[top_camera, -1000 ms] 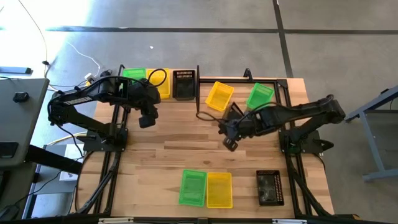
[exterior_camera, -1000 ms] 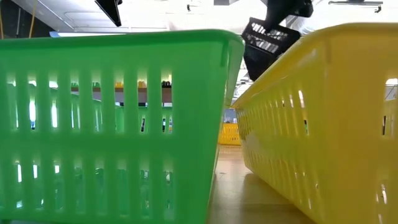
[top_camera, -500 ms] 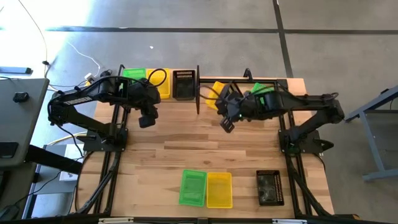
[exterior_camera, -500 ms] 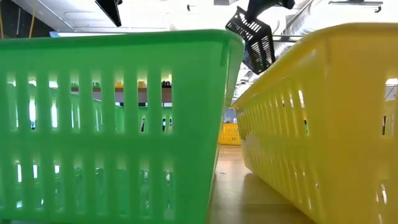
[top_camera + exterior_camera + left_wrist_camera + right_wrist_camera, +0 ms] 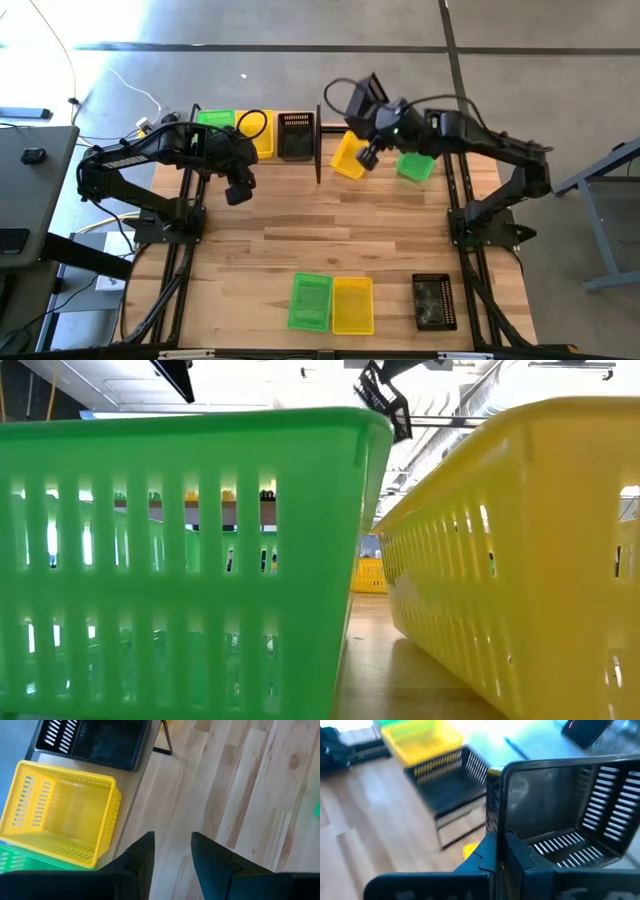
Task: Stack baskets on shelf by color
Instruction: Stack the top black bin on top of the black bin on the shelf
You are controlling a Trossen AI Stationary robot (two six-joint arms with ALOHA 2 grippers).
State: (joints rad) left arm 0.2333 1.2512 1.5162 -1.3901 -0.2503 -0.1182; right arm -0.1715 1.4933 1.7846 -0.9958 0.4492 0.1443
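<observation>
My right gripper (image 5: pixel 372 120) is shut on a black basket (image 5: pixel 362 93), high above the table's far edge, right of the shelf; the basket also shows in the low view (image 5: pixel 385 395). On the shelf board (image 5: pixel 135 785) stand a green basket (image 5: pixel 215 119), a yellow basket (image 5: pixel 256 135) and a black basket (image 5: pixel 295 135) side by side. My left gripper (image 5: pixel 172 855) is open and empty above the table in front of the shelf. A yellow basket (image 5: pixel 349 156) and a green basket (image 5: pixel 416 165) lie on the far right of the table. My right gripper pinches one wall of the black basket at its rim (image 5: pixel 502 827) between its two fingers, one finger inside and one outside. The basket is lifted clear and tilted, its open side (image 5: pixel 560 810) turned toward the wrist camera.
A green basket (image 5: pixel 310 301), a yellow basket (image 5: pixel 352 305) and a black basket (image 5: pixel 435 300) stand near the table's near edge; the first two fill the low view (image 5: pixel 180 560) (image 5: pixel 520 560). A black upright (image 5: pixel 318 140) stands at the shelf's right end.
My right gripper has carried the black basket up and toward the table's far edge, from mid-table to above the loose yellow basket beside the shelf. The basket has tipped on the way and stays clear of the table.
</observation>
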